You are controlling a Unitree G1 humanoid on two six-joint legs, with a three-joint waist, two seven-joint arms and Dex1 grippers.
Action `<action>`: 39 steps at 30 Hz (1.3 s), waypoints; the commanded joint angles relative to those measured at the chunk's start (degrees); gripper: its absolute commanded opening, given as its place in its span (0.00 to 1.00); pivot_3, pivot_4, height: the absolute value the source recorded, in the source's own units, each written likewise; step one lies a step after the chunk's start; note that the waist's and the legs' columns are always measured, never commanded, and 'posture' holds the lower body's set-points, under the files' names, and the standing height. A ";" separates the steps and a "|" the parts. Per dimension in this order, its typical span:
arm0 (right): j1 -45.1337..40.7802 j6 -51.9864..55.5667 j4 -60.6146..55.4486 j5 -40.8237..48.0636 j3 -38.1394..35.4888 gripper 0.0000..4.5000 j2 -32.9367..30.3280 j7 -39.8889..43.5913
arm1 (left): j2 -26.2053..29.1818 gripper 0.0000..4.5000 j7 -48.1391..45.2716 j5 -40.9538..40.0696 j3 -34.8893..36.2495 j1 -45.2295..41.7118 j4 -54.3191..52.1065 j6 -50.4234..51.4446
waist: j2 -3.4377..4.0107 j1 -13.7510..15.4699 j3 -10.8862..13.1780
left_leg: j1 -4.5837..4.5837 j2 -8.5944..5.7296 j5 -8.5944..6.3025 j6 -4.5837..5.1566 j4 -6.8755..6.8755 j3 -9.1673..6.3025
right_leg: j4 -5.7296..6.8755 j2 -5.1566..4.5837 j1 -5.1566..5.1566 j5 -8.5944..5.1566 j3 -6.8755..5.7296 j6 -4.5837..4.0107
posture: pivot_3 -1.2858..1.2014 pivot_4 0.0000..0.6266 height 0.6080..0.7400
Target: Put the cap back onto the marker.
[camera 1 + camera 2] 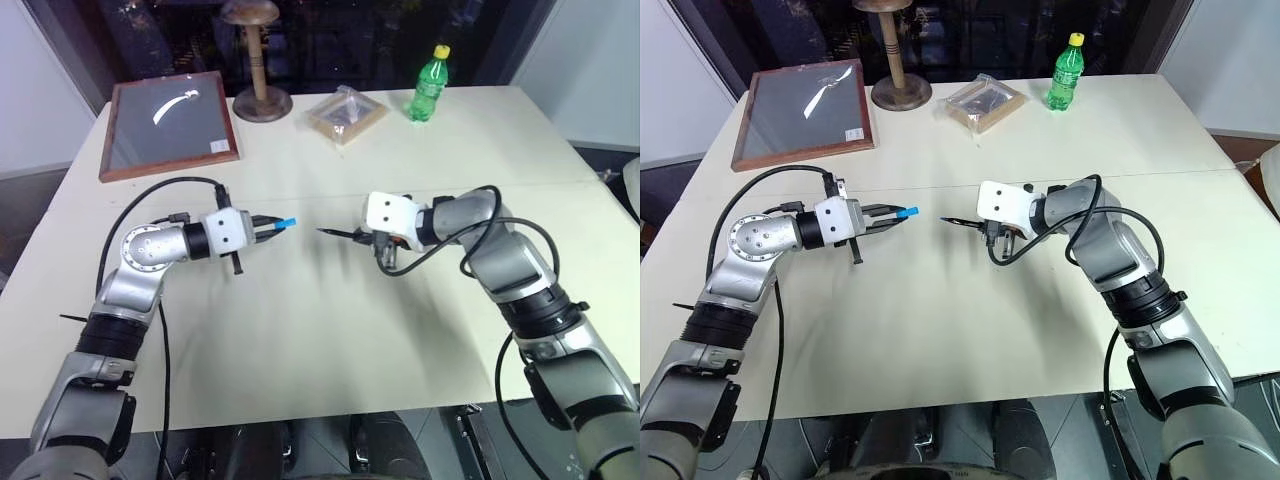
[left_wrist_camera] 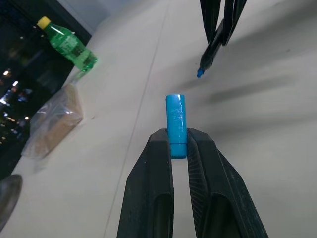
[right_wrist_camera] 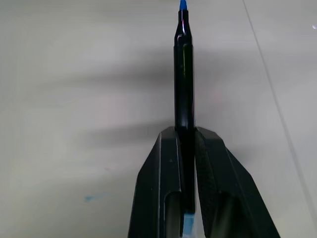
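The left gripper [image 2: 179,144] is closed on the small bright light-blue plastic cap [image 2: 176,124]. The cap sits between the two black fingertips, and most of it sticks out past them. The right gripper [image 3: 184,136] is closed on the thin black marker [image 3: 184,74], which lies between its two black fingers; the long black body reaches forward and ends in a small blue tip.

Both grippers are held above the pale cream table [image 1: 330,330], near its middle. They face each other, the left one with the cap [image 1: 287,222] pointing toward the right one, and the marker [image 1: 338,233] pointing back toward the left one. The cap and the tip of the marker are near each other but apart, with a gap of bare table seen between them.

At the far side of the table there are a wooden frame with a dark glass panel [image 1: 168,125], a round wooden stand [image 1: 258,60], a clear plastic bag with a brown thing inside [image 1: 346,115] and a green plastic bottle with a yellow lid [image 1: 430,85].
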 commanded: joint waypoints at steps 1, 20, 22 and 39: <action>-0.58 -0.30 -3.22 -0.08 -0.02 0.01 0.22 -0.88 | 0.12 0.00 1.22 -0.99 1.66 1.58 -3.03 -1.31 | 0.00 -0.01 0.00 | 0.00 0.00 0.00 0.00 0.00 0.00 | 0.00 0.00 0.00 0.00 0.00 0.00 | 0.52 0.24 1.00; -2.56 -1.15 -3.70 -1.29 2.02 0.01 1.52 -1.98 | 1.23 0.00 -4.26 -2.38 0.27 1.81 -3.44 -0.11 | 0.00 0.01 0.00 | 0.00 0.01 0.00 0.00 0.01 -0.01 | 0.00 0.03 0.01 0.00 -0.01 0.00 | 0.52 0.24 1.00; -2.53 -1.05 -4.04 -1.31 2.05 0.01 1.49 -1.86 | 1.17 0.00 -4.44 -2.12 0.24 1.64 -3.29 0.04 | 0.00 0.02 0.00 | 0.00 0.01 0.00 0.00 0.01 -0.01 | 0.00 0.03 0.01 0.00 -0.01 0.00 | 0.52 0.24 1.00; -2.40 0.28 -7.17 -1.77 3.16 0.01 1.65 -1.59 | 1.58 0.00 -5.22 -0.47 -0.29 1.15 -1.81 -0.48 | 0.00 -0.02 0.00 | 0.00 0.01 0.00 0.00 0.01 -0.02 | 0.00 0.04 0.01 0.00 -0.01 0.00 | 0.52 0.24 1.00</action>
